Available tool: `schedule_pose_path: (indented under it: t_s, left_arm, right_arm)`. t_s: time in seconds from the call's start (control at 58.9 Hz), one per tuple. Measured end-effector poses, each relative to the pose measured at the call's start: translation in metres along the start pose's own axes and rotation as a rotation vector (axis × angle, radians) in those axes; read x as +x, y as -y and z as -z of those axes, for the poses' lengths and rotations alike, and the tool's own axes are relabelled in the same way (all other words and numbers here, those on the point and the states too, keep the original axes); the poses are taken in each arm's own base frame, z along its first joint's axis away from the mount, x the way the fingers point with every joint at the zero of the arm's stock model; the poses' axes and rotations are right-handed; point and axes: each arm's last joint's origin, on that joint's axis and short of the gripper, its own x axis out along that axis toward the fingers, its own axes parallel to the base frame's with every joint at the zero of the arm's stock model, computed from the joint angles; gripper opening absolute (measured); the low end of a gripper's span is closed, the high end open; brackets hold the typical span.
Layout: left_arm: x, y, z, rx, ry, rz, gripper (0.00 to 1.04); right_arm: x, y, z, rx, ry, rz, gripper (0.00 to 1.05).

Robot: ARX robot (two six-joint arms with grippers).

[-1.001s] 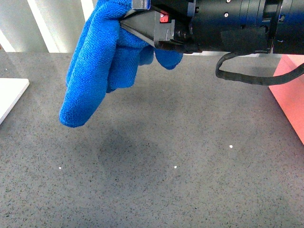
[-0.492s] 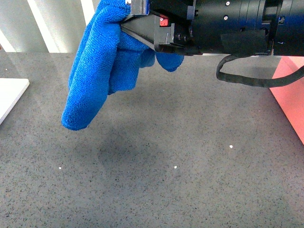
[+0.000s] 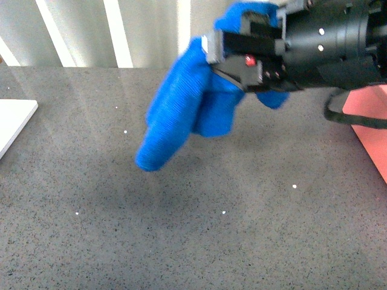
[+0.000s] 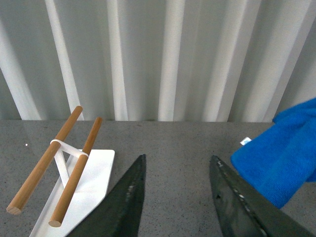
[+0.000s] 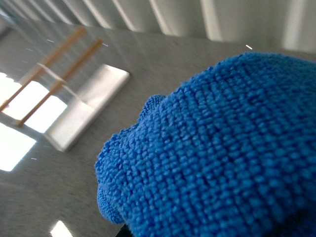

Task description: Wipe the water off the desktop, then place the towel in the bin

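**Bench** (image 3: 181, 241): a broad speckled grey slab that fills the front view. I can make out no film of water on it, only a few white flecks, so I judge the wiping finished and the carry to the bin to be the step in hand.

**Bin** (image 3: 373, 142): one salmon-pink wall shows at the right edge of the front view, and its opening is out of frame. I should not let go until I can see that opening.

**White board** (image 4: 86, 192): it lies at the far left and carries a rack of two wooden rods (image 4: 54, 158). It is well apart from my path.

**Towel** (image 3: 181, 115): it is bunched at the top and hangs in a long, limp fold above the middle of the bench. It appears to clear the surface and is well short of the bin. The low tail is the hazard. I should lift before travelling right so that it clears the wall, then lower it inside the bin first.

**Right fingers** (image 3: 217, 60): clamped on the towel's upper bunch. The right wrist view shows blue pile hiding the fingers, so I cannot see how deep the grip is. A slow, smooth swing seems wise.

**Left fingers** (image 4: 177, 163): spread apart and holding nothing, low over the bench beside the board. I judge they are best parked there.
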Motion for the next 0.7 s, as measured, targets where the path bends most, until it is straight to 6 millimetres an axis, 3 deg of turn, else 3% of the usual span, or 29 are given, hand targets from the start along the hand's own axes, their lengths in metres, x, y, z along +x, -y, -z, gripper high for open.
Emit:
schedule_pose_path:
  t_s: [0.339,0.492,0.577,0.696]
  left_arm:
    - [0.000,0.000,0.000,0.000,0.000,0.000,0.99]
    - [0.000,0.000,0.000,0.002,0.000,0.000,0.98]
    - [0.000,0.000,0.000,0.002,0.000,0.000,0.98]
    - [0.000,0.000,0.000,0.002,0.000,0.000,0.98]
  right_arm:
    - [-0.039,0.032,0.032,0.013,-0.466,0.188,0.08]
    - [-0.033,0.056,0.038,-0.001,-0.522,0.268,0.08]
    - [-0.012,0.080,0.050,-0.009,-0.560,0.335,0.08]
    - [0.021,0.097,0.058,0.000,-0.593,0.333,0.08]
